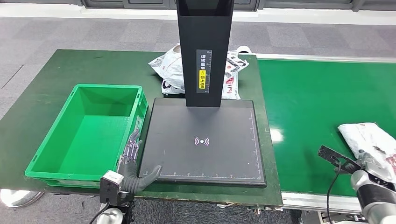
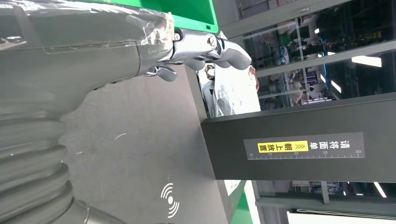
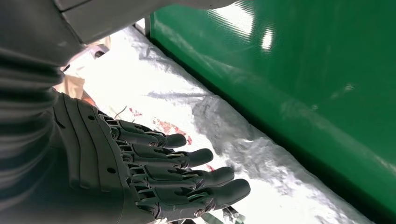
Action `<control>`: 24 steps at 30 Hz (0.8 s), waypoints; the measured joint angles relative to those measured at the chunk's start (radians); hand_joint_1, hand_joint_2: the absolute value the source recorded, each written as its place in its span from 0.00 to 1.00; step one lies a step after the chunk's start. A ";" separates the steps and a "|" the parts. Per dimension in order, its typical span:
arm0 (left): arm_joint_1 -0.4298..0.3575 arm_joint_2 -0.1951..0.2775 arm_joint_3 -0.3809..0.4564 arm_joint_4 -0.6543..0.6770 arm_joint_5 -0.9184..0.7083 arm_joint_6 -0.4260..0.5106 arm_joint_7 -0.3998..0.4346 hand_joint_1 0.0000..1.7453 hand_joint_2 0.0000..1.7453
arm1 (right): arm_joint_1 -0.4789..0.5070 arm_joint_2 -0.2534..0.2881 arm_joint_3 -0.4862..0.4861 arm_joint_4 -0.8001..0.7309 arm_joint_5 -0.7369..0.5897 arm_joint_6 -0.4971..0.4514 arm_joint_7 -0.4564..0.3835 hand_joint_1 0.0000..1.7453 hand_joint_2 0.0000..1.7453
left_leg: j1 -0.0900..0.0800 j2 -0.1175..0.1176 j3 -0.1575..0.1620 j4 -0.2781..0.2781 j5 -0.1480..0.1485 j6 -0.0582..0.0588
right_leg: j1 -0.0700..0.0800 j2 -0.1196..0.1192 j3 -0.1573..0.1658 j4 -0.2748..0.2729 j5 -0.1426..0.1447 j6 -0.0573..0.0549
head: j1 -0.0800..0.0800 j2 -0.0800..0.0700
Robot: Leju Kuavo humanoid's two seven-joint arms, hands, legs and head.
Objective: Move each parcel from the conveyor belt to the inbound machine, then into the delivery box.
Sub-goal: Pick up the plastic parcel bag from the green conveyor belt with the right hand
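A white plastic parcel point(image 1: 369, 137) lies on the green conveyor belt point(image 1: 317, 102) at the far right. My right hand point(image 1: 365, 164) is at its near end; in the right wrist view the hand point(image 3: 177, 172) lies flat over the crinkled parcel point(image 3: 243, 140) with fingers stretched out, holding nothing. The inbound machine is a black plate point(image 1: 203, 140) with a tall black column point(image 1: 204, 51). My left hand point(image 1: 134, 161) is open, fingers spread beside the plate's front left corner, thumb at its edge. The green delivery box point(image 1: 39, 156) stands empty to its left.
Two more white parcels point(image 1: 169, 70) point(image 1: 235, 71) lie on the dark green table point(image 1: 60, 70) behind the column, one also seen as a parcel point(image 2: 233, 93) in the left wrist view. The plate point(image 2: 140, 140) carries a scan mark. Grey floor lies beyond.
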 joint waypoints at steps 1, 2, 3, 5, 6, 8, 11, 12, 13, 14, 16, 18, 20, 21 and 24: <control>-0.001 0.000 0.000 0.000 -0.002 0.000 0.001 0.00 1.00 | 0.000 -0.002 0.005 0.001 0.009 0.011 0.007 0.00 1.00 | 0.000 0.000 0.000 0.000 0.000 0.000 | 0.000 0.000 0.000 0.000 0.000 0.000 | 0.000 0.000; -0.003 -0.001 0.000 0.001 -0.004 -0.001 0.002 0.00 1.00 | -0.001 -0.003 0.012 0.003 0.019 0.025 0.015 0.00 1.00 | 0.000 0.000 0.000 0.000 0.000 0.000 | 0.000 0.000 0.000 0.000 0.000 0.000 | 0.000 0.000; -0.006 -0.001 0.000 0.002 -0.006 -0.001 0.003 0.00 1.00 | -0.001 -0.005 0.020 0.005 0.028 0.038 0.021 0.00 1.00 | 0.000 0.000 0.000 0.000 0.000 0.000 | 0.000 0.000 0.000 0.000 0.000 0.000 | 0.000 0.000; -0.013 -0.002 0.000 0.005 -0.007 -0.002 0.005 0.00 1.00 | -0.002 -0.009 0.035 0.010 0.044 0.058 0.030 0.00 1.00 | 0.000 0.000 0.000 0.000 0.000 0.000 | 0.000 0.000 0.000 0.000 0.000 0.000 | 0.000 0.000; -0.015 -0.003 0.000 0.007 -0.008 -0.002 0.006 0.00 1.00 | -0.003 -0.010 0.041 0.013 0.051 0.064 0.036 0.00 1.00 | 0.000 0.000 0.000 0.000 0.000 0.000 | 0.000 0.000 0.000 0.000 0.000 0.000 | 0.000 0.000; -0.018 -0.004 0.000 0.009 -0.011 -0.002 0.007 0.00 1.00 | -0.008 -0.010 0.053 0.017 0.060 0.074 0.048 0.00 1.00 | 0.000 0.000 0.000 0.000 0.000 0.000 | 0.000 0.000 0.000 0.000 0.000 0.000 | 0.000 0.000; -0.025 -0.007 0.001 0.009 -0.016 -0.001 0.010 0.00 1.00 | -0.022 -0.009 0.062 0.023 0.071 0.078 0.081 0.00 1.00 | 0.000 0.000 0.000 0.000 0.000 0.000 | 0.000 0.000 0.000 0.000 0.000 0.000 | 0.000 0.000; -0.028 -0.010 0.001 0.010 -0.017 0.000 0.012 0.00 1.00 | -0.029 -0.009 0.063 0.026 0.076 0.073 0.101 0.00 1.00 | 0.000 0.000 0.000 0.000 0.000 0.000 | 0.000 0.000 0.000 0.000 0.000 0.000 | 0.000 0.000; -0.030 -0.012 0.001 0.012 -0.018 0.003 0.013 0.00 1.00 | -0.038 -0.007 0.063 0.028 0.081 0.066 0.122 0.00 1.00 | 0.000 0.000 0.000 0.000 0.000 0.000 | 0.000 0.000 0.000 0.000 0.000 0.000 | 0.000 0.000; -0.033 -0.016 0.002 0.013 -0.019 0.005 0.016 0.00 1.00 | -0.048 -0.006 0.063 0.031 0.086 0.061 0.140 0.00 1.00 | 0.000 0.000 0.000 0.000 0.000 0.000 | 0.000 0.000 0.000 0.000 0.000 0.000 | 0.000 0.000; -0.041 -0.021 0.002 0.016 -0.020 0.008 0.019 0.00 1.00 | -0.071 -0.004 0.063 0.038 0.093 0.061 0.155 0.00 1.00 | 0.000 0.000 0.000 0.000 0.000 0.000 | 0.000 0.000 0.000 0.000 0.000 0.000 | 0.000 0.000; -0.047 -0.026 0.003 0.019 -0.020 0.008 0.020 0.00 1.00 | -0.087 -0.001 0.064 0.044 0.096 0.066 0.155 0.00 1.00 | 0.000 0.000 0.000 0.000 0.000 0.000 | 0.000 0.000 0.000 0.000 0.000 0.000 | 0.000 0.000; -0.048 -0.029 0.004 0.023 -0.020 0.009 0.020 0.00 1.00 | -0.096 0.002 0.064 0.050 0.099 0.067 0.154 0.00 1.00 | 0.000 -0.001 0.000 0.000 0.000 0.000 | 0.000 -0.001 0.001 0.000 0.000 0.000 | 0.000 0.000; -0.048 -0.029 0.004 0.024 -0.020 0.009 0.020 0.00 1.00 | -0.100 0.004 0.064 0.052 0.101 0.068 0.154 0.00 1.00 | 0.000 -0.001 0.000 0.000 0.000 0.000 | 0.000 -0.001 0.001 0.000 0.000 0.000 | 0.000 0.000; -0.048 -0.031 0.005 0.028 -0.020 0.009 0.020 0.00 1.00 | -0.109 0.007 0.070 0.059 0.106 0.073 0.152 0.00 1.00 | 0.000 -0.001 0.000 0.000 0.000 0.000 | 0.000 -0.001 0.000 0.000 0.000 0.000 | 0.000 0.000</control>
